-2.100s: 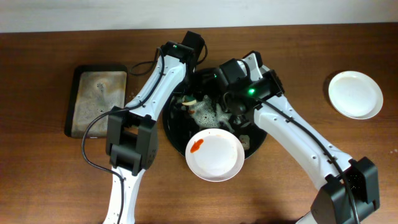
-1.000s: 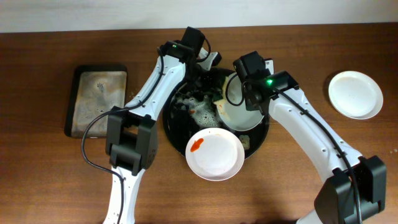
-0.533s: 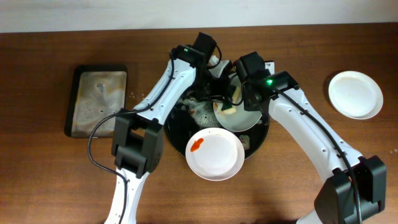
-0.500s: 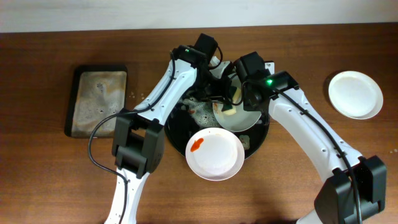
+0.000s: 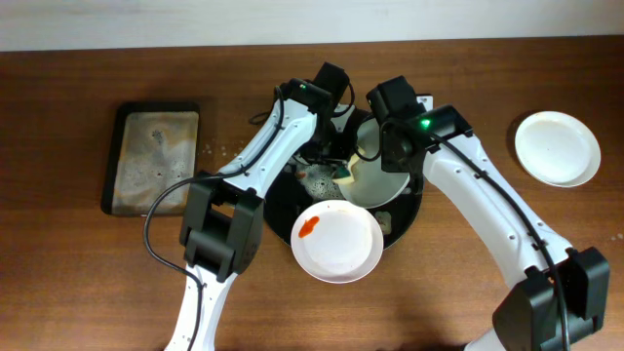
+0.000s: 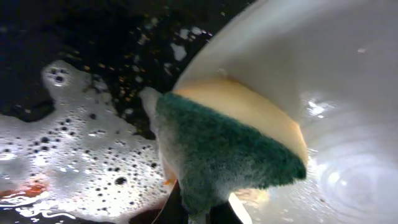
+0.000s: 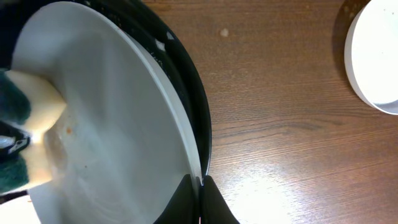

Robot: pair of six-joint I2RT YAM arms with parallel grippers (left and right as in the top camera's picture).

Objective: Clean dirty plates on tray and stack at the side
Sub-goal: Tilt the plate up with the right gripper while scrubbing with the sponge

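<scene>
The black tray (image 5: 277, 200) sits mid-table with soapy foam in it. My right gripper (image 5: 389, 154) is shut on the rim of a white plate (image 5: 375, 182) and holds it tilted over the tray; in the right wrist view the fingers (image 7: 199, 186) pinch the plate's (image 7: 106, 124) edge. My left gripper (image 5: 332, 161) is shut on a green-and-yellow sponge (image 6: 230, 149) pressed against that plate's (image 6: 329, 81) wet face. A second plate (image 5: 336, 242) with a red smear lies at the tray's front edge. A plain white plate (image 5: 557, 147) lies on the table at the far right.
A rectangular dark baking pan (image 5: 154, 156) with a stained bottom stands at the left. Foam (image 6: 74, 155) covers the tray floor beside the sponge. The tray's black rim (image 7: 194, 106) runs close behind the held plate. Bare wood lies between the tray and the right plate (image 7: 376, 56).
My right gripper turned the plate it already held and lowered it. My left gripper moved right with the sponge, from the foamy tray onto the plate's face.
</scene>
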